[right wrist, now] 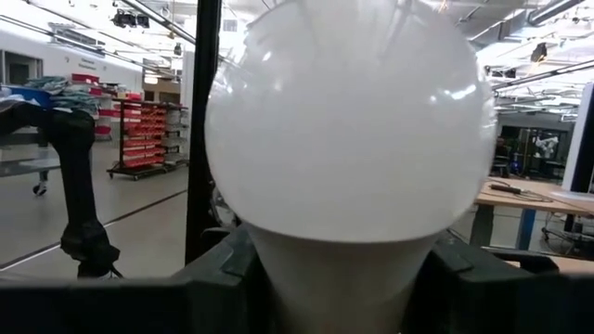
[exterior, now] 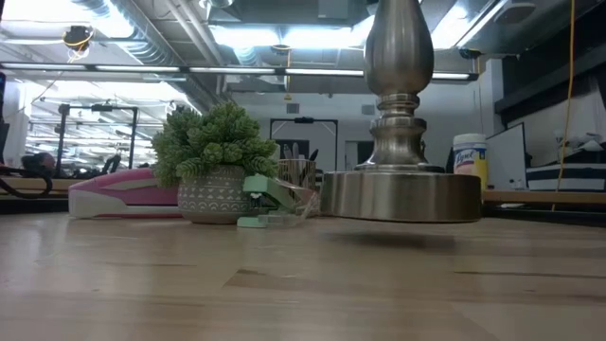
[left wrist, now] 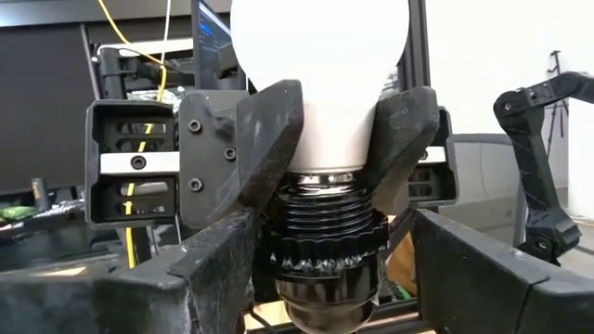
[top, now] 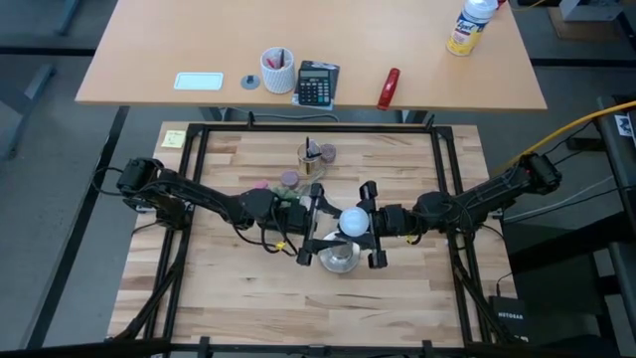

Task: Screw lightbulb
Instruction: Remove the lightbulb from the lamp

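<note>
High view: both dark arms meet at the middle of the butcher-block bench (top: 229,288), where the frosted white lightbulb (top: 353,221) sits atop the silver round-based stand (top: 340,261). The left tool (top: 316,227) comes in from nine o'clock, the right tool (top: 375,225) from three o'clock.

Only the left wrist view shows the joint itself: the lightbulb's (left wrist: 320,83) ribbed screw base sits in the stand's black socket (left wrist: 325,269), with the right tool's (left wrist: 320,148) two dark fingers (left wrist: 269,139) pressed against the bulb's neck on both sides, holding it. The left tool's own fingers (left wrist: 223,269) stand wide on either side of the socket, with a gap to it.

The right wrist view is nearly filled by the lightbulb's (right wrist: 348,130) globe, with a warehouse floor and red shelving beyond.

The low view shows neither tool, only the stand's (exterior: 402,194) brushed-metal base and stem at three o'clock, a small potted plant (exterior: 216,166) at nine o'clock and a pink stapler (exterior: 123,194) beyond it.

Readable writing is scarce: a wipes canister (top: 470,25) on the far desk at one o'clock carries a yellow label, and the low view shows "Lysol" on the same kind of container (exterior: 469,156). A black calculator (top: 317,84) lies at twelve o'clock, its keys unreadable.
</note>
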### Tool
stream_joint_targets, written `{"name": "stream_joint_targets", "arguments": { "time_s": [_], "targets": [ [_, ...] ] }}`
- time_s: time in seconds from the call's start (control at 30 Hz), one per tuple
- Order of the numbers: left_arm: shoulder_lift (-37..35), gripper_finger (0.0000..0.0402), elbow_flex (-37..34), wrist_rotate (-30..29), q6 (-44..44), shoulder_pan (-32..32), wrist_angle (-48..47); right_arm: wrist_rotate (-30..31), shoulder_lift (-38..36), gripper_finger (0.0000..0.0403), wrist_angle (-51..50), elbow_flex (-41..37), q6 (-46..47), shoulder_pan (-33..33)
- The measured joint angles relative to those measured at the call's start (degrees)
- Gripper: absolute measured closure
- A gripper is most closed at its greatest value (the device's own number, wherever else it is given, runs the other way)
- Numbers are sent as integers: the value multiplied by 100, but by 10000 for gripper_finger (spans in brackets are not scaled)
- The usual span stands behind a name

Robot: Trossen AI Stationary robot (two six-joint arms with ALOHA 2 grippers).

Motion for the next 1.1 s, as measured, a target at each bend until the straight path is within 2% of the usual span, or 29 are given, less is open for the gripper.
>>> {"name": "stream_joint_targets", "arguments": {
  "time_s": [0.23,0.37,0.87,1.1],
  "targets": [
    [0,125,4,-26,-171,1,61,0,3,242,102,0,0,-1],
    [0,125,9,-319,-149,1,0,-9,9,242,111,0,-1,-8],
    [17,126,0,-301,-134,3,181,-49,127,242,303,5,-14,-17],
    [-2,168,-7,-302,-114,-1,80,-55,291,242,322,136,-63,-60]
  ]
}}
